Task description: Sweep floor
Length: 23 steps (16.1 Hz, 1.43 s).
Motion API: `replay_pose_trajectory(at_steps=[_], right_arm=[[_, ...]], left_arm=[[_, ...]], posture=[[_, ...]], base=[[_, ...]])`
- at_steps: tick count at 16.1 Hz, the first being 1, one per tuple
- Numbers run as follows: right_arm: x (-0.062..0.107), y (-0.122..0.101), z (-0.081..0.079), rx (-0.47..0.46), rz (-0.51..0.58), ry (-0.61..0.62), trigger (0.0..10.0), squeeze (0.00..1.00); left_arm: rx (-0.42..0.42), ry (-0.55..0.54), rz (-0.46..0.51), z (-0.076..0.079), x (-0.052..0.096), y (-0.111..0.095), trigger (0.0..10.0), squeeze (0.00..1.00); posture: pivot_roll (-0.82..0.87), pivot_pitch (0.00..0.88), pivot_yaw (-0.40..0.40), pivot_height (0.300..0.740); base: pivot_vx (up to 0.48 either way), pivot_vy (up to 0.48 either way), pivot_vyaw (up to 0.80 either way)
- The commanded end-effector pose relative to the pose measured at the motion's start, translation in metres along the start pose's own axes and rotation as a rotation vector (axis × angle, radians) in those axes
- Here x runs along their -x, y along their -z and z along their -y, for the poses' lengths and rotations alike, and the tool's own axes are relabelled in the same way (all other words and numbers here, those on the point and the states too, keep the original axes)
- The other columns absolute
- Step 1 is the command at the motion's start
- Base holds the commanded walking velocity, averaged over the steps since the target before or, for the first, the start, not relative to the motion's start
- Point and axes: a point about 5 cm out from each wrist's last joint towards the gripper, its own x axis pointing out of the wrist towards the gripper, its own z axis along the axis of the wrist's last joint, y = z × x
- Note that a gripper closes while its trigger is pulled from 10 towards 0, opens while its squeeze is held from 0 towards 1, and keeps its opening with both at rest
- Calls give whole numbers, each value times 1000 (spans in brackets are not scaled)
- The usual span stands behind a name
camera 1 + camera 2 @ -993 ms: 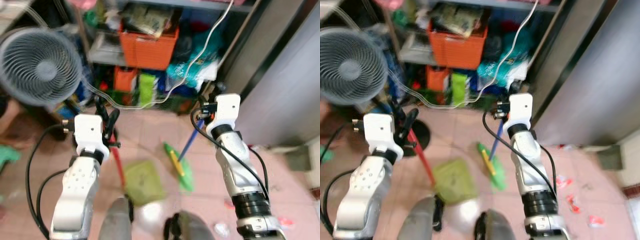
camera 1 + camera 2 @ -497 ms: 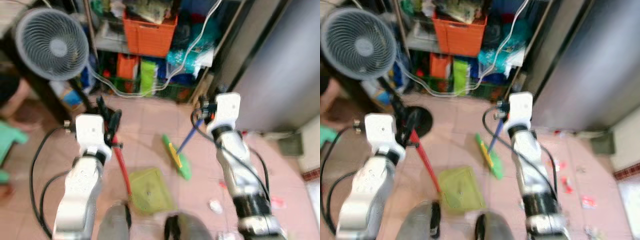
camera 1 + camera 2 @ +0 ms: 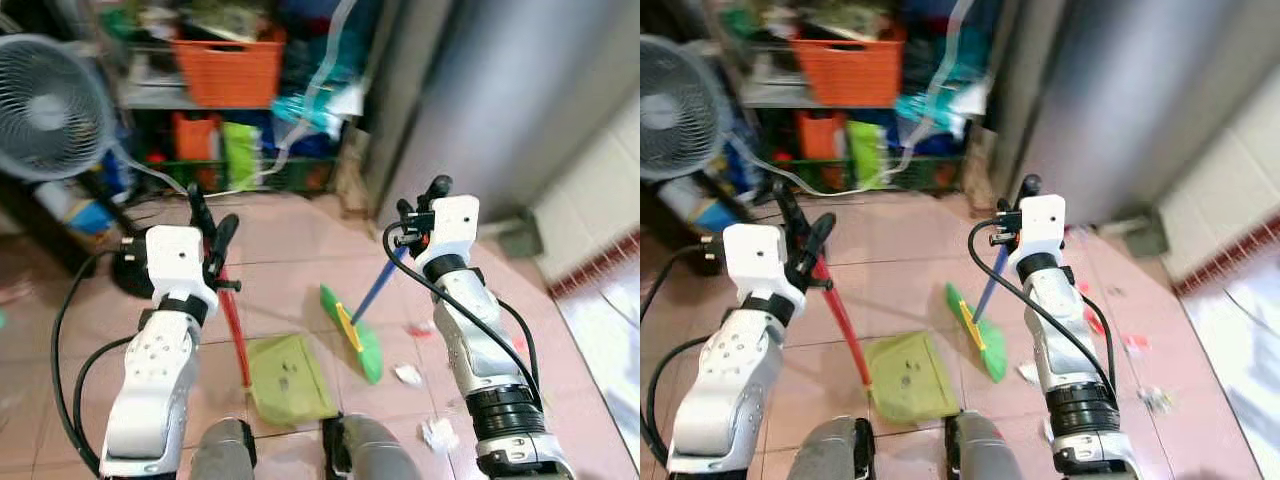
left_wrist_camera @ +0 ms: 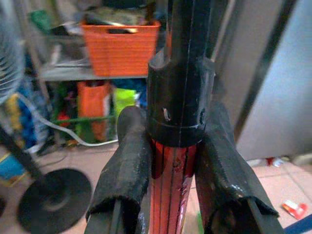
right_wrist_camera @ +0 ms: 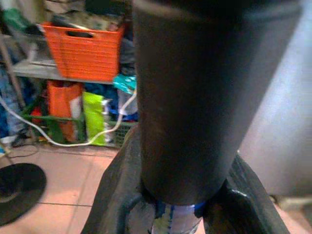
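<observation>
The left gripper (image 3: 208, 225) clamps the red-handled green dustpan (image 3: 288, 377); the right gripper (image 3: 422, 200) clamps the blue-handled green broom (image 3: 352, 332), both resting on pink floor tiles (image 3: 290, 280).

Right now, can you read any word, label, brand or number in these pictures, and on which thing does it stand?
No text can be read.
Red dustpan handle: dark lines, no letters visible.
Blue broom handle: blurred marks, not readable.
Packages on the shelf: too blurred and too small.
Orange basket: no label visible.
</observation>
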Motion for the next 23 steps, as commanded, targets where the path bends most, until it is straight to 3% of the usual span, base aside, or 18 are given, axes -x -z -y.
replay_pose_trajectory(at_steps=[1,16,20,23], right_arm=[[-1,0,3,10,-3,17,10000,0],[-4,0,5,25,-2,31,10000,0],[-5,-3,9,22,13,41,10000,0],[-21,-42,4,-68,128,28,10000,0]], left_arm=[[11,15,36,1,-1,-7,10000,0],[14,22,33,2,-4,-7,10000,0],[22,13,40,1,-5,-9,10000,0],[13,6,60,0,-6,-11,10000,0]], posture=[[64,167,-66,740],[61,159,-66,740],[59,158,-64,740],[55,156,-59,740]], base=[[0,0,-800],[0,284,-800],[0,0,-558],[0,0,0]])
